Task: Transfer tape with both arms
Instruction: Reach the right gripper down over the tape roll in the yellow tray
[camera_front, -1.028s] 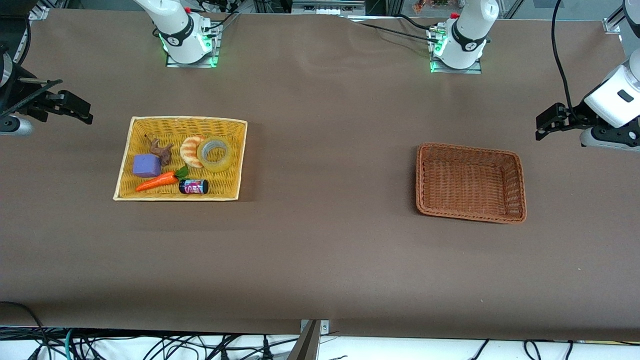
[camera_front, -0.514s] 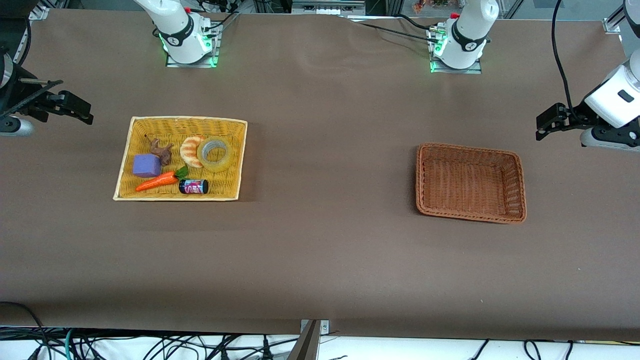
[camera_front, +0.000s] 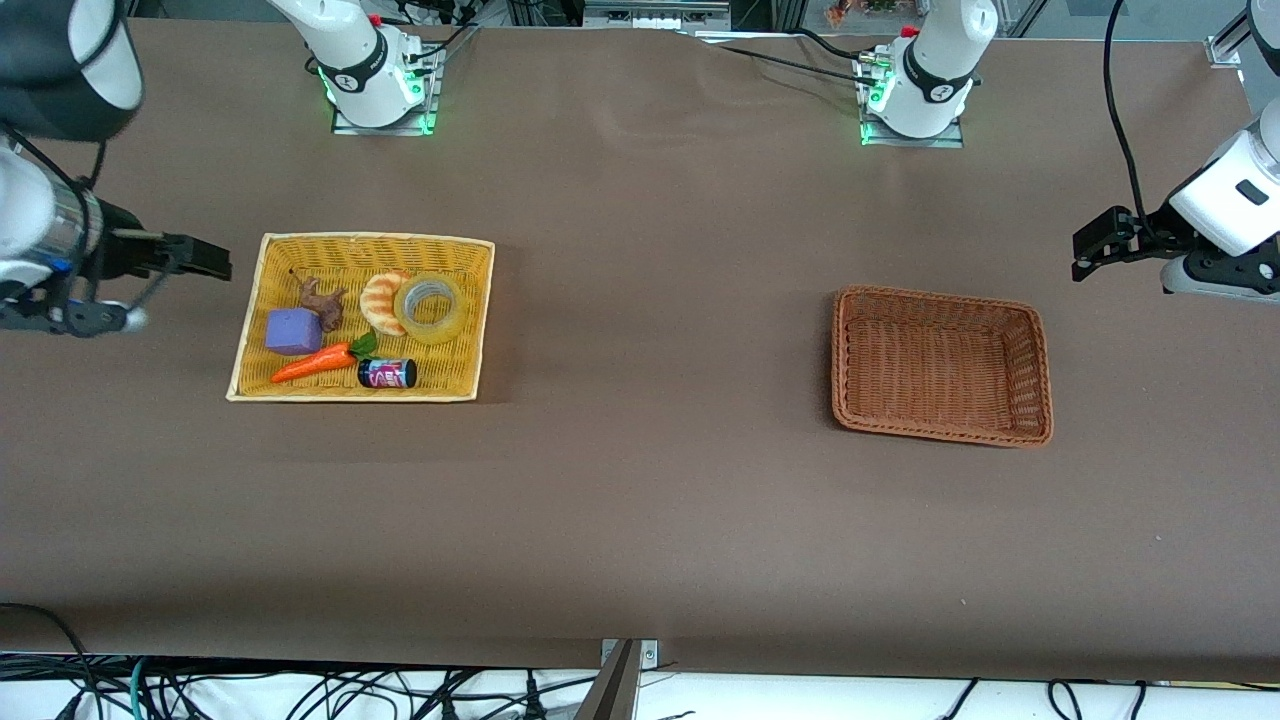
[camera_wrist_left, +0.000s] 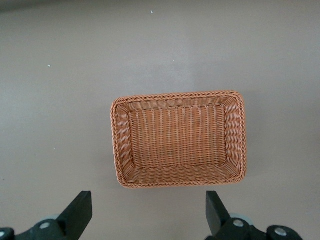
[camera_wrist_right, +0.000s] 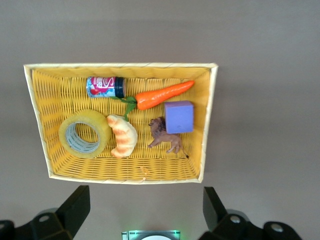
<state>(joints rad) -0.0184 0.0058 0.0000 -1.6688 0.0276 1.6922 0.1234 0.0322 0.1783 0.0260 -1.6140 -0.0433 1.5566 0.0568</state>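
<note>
The tape (camera_front: 430, 307) is a yellowish roll with a grey core. It lies flat in the yellow basket (camera_front: 375, 239), touching the croissant (camera_front: 380, 302). It also shows in the right wrist view (camera_wrist_right: 85, 134), inside the same basket (camera_wrist_right: 120, 65). My right gripper (camera_front: 205, 265) is open and empty. It hangs over the table just outside the basket, toward the right arm's end of the table, and its jaws (camera_wrist_right: 144, 210) stand wide apart. My left gripper (camera_front: 1085, 255) is open and empty, up beside the brown basket (camera_front: 935, 296), and waits (camera_wrist_left: 148, 215).
The yellow basket also holds a purple block (camera_front: 293, 331), a carrot (camera_front: 312, 364), a small can (camera_front: 387, 373) and a brown animal figure (camera_front: 320, 300). The brown basket (camera_wrist_left: 177, 95) holds nothing. Bare brown table lies between the two baskets.
My right arm has swung in toward the yellow basket, and its gripper is now close to the basket's edge. The left arm and all the objects have not moved.
</note>
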